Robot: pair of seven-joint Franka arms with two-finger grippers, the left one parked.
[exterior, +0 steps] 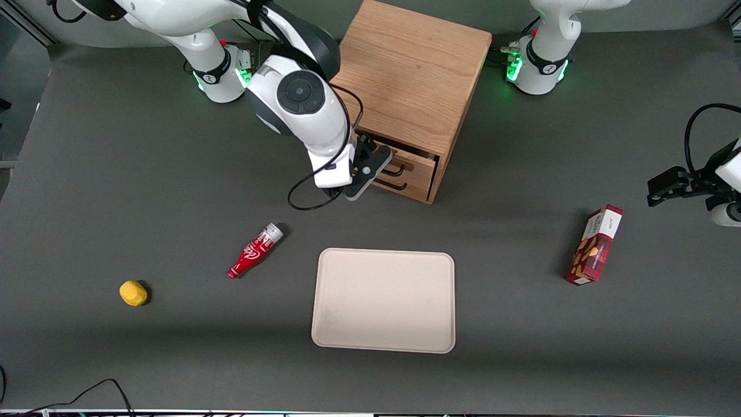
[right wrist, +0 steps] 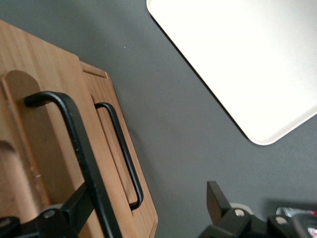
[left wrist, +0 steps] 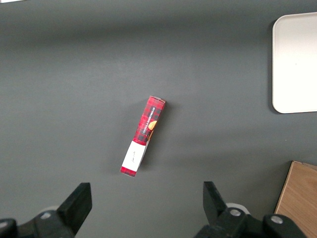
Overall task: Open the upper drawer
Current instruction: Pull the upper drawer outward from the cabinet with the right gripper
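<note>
The oak cabinet (exterior: 414, 75) stands at the table's back middle, its two drawers facing the tray. The upper drawer (exterior: 418, 164) has a thin black wire handle (exterior: 398, 168), which also shows in the right wrist view (right wrist: 74, 134). The lower drawer's handle (right wrist: 121, 153) sits just below it. My right gripper (exterior: 377, 169) is right in front of the upper drawer and open. In the wrist view (right wrist: 148, 206) the upper handle's bar runs between the fingers, close against one finger (right wrist: 74, 206). The other finger (right wrist: 216, 198) stands wide of it over the mat.
A beige tray (exterior: 383, 300) lies on the mat nearer the front camera than the cabinet. A red bottle (exterior: 255, 251) and a yellow lump (exterior: 133, 293) lie toward the working arm's end. A red box (exterior: 594, 245) lies toward the parked arm's end.
</note>
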